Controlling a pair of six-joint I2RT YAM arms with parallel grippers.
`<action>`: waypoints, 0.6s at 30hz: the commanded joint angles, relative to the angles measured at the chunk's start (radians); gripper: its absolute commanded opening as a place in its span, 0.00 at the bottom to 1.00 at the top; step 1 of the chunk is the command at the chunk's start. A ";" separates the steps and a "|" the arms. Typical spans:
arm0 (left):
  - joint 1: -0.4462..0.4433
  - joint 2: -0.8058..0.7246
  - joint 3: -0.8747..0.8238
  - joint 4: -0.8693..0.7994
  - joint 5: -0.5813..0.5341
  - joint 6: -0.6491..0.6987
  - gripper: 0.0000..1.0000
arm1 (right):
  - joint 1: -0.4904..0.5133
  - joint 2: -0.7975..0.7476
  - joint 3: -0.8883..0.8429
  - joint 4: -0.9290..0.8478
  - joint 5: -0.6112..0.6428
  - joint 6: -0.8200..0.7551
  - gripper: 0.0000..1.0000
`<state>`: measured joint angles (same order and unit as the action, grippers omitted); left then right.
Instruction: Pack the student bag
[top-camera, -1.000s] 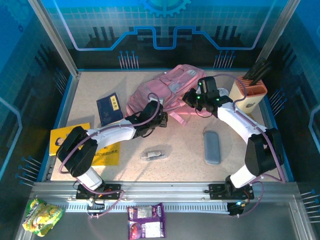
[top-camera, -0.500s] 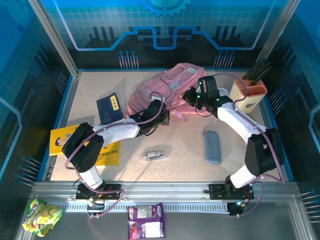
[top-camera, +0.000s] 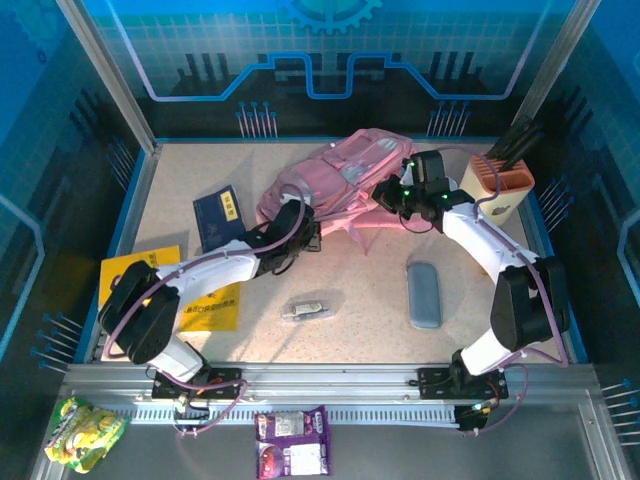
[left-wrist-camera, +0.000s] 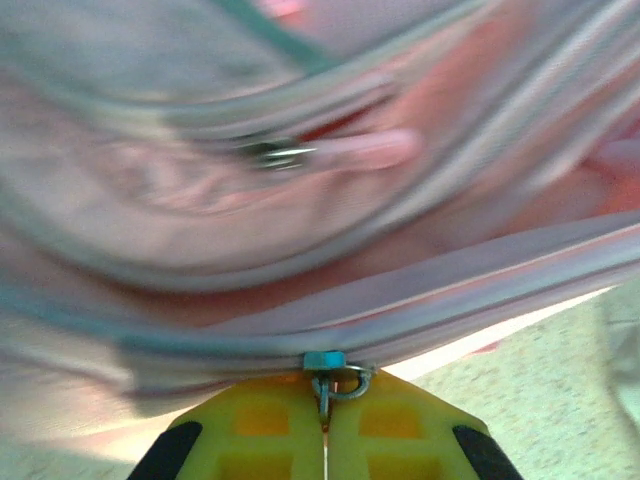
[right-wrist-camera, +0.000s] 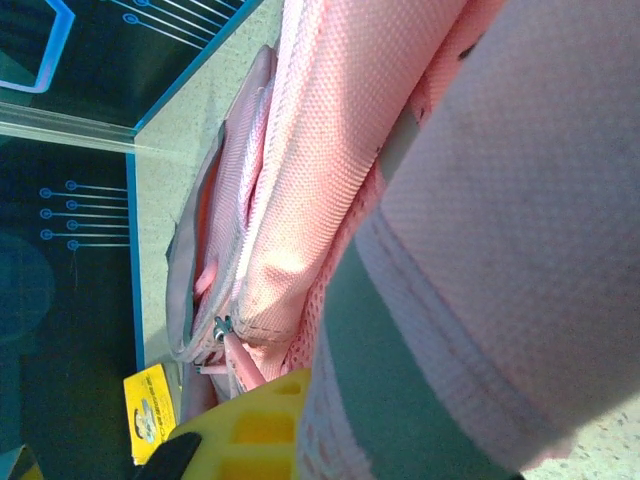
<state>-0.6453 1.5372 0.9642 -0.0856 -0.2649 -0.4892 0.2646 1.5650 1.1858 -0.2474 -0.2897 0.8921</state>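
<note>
Nearest to me on the counter (top-camera: 360, 320) lie the loose things waiting to go in: a small metal item (top-camera: 306, 309), a grey pencil case (top-camera: 424, 293), a yellow booklet (top-camera: 215, 305) and, further out, a blue booklet (top-camera: 220, 218). None of them can go in until the bag is open, so I judge opening it to be the step in hand.

My left end effector (left-wrist-camera: 324, 395) is clenched on the zipper pull (left-wrist-camera: 335, 378), its yellow fingers pressed together around the metal ring at the bag's near seam. I should draw the pull along the line of the zipper track, not away from it, so the slider runs instead of dragging the whole bag.

Beyond that, the student bag (top-camera: 340, 165) lies slumped on its side toward the far middle of the counter. My right end effector (top-camera: 382, 193) is clamped on pink fabric at its right side. That grip should hold firm and slightly taut against my left pull. Soft cloth bunches easily, and slack ahead of the slider could jam it.
</note>
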 joint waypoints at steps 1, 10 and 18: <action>0.029 -0.042 -0.044 -0.135 0.014 0.035 0.00 | -0.041 0.020 0.055 -0.019 -0.091 -0.065 0.00; -0.097 -0.011 0.065 -0.253 0.052 -0.016 0.00 | -0.074 0.170 0.211 -0.108 -0.135 -0.150 0.05; -0.144 0.105 0.172 -0.229 0.051 -0.208 0.00 | -0.091 0.310 0.329 -0.196 -0.157 -0.195 0.30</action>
<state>-0.7841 1.6085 1.0847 -0.3092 -0.2192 -0.6186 0.1825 1.8584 1.4765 -0.4122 -0.4046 0.7353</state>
